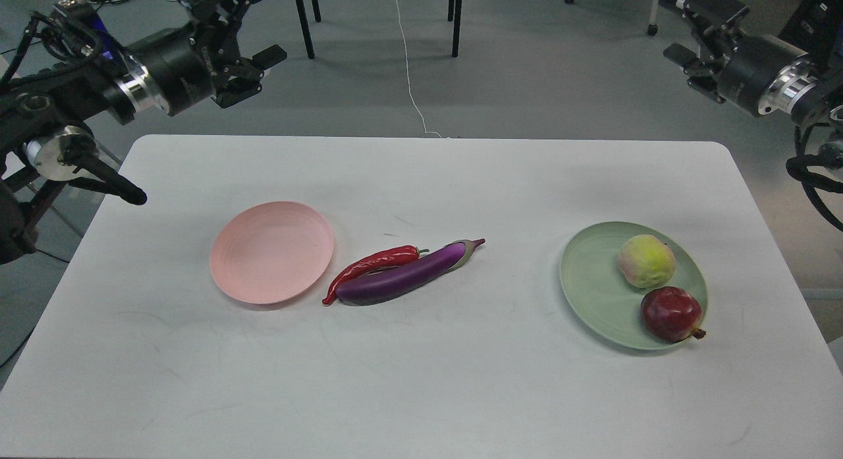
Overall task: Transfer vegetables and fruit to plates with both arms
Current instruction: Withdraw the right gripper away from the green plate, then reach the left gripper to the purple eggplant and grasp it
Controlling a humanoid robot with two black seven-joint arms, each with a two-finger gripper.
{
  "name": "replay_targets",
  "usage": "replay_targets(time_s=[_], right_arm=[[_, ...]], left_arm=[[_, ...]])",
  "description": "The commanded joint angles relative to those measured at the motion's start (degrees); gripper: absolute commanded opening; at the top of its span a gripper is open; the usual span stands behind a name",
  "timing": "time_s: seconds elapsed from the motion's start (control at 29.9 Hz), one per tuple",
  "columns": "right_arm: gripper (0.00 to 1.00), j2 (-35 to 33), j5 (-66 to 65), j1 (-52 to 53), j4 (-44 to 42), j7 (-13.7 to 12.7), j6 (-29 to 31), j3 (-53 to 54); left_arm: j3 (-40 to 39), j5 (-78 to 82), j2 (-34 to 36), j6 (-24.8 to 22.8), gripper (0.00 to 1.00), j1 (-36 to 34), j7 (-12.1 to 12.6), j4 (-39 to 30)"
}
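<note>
The purple eggplant (405, 278) and the red chili pepper (372, 264) lie side by side, touching, on the white table (421, 393) just right of the empty pink plate (272, 251). The green plate (593, 281) at the right holds the yellow-green peach (647, 261) and the dark red pomegranate (672, 313). My left gripper (258, 23) is open and empty, raised beyond the table's back left. My right gripper (685, 26) is open and empty, raised beyond the back right corner, far from the green plate.
Black chair legs (303, 21) and a white cable (409, 70) are on the grey floor behind the table. A black box (820, 14) stands at the far right. My left arm's elbow link (108, 181) hangs over the table's left edge.
</note>
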Motion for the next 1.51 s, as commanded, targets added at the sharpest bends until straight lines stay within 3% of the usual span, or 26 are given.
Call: replay_targets(time_s=[0.0, 0.27, 0.5, 0.67, 0.77, 0.97, 1.3, 1.47], right_arm=[[0.97, -0.03, 10.36, -4.34, 0.46, 0.01, 2.47, 7.09], [0.97, 0.23, 21.54, -19.01, 0.46, 0.01, 13.19, 25.8], [0.97, 0.5, 24.36, -35.0, 2.56, 0.01, 13.43, 40.67], [0.97, 0.67, 24.62, -43.36, 5.64, 0.01, 13.43, 46.04], [0.97, 1.2, 24.62, -45.39, 6.79, 0.01, 13.43, 46.75], [0.97, 1.2, 24.62, -45.75, 7.05, 0.01, 13.43, 46.84], [0.97, 2.26, 24.62, -45.75, 7.14, 0.01, 13.43, 46.93], [0.97, 2.17, 24.62, -45.75, 6.96, 0.01, 13.43, 47.1]], left_arm=[[1.87, 13.81, -2.01, 0.03, 0.98, -0.18, 0.29, -5.31], [6.79, 45.27, -6.67, 0.03, 0.98, 0.61, -0.07, -12.79], [15.84, 63.65, -7.64, 0.03, 0.97, 0.35, -0.59, -16.92], [21.29, 78.76, -7.73, 0.35, 0.87, 0.7, -2.7, -16.66], [26.47, 85.02, -7.99, 4.82, 0.84, 0.61, -2.79, -15.52], [30.88, 86.88, -10.28, 7.2, 0.77, 0.61, -2.7, -11.57], [31.06, 87.06, -10.98, 7.2, 0.51, 0.79, -2.35, -10.95], [31.32, 87.06, -11.77, 7.2, 0.51, 1.14, -2.35, -10.07]])
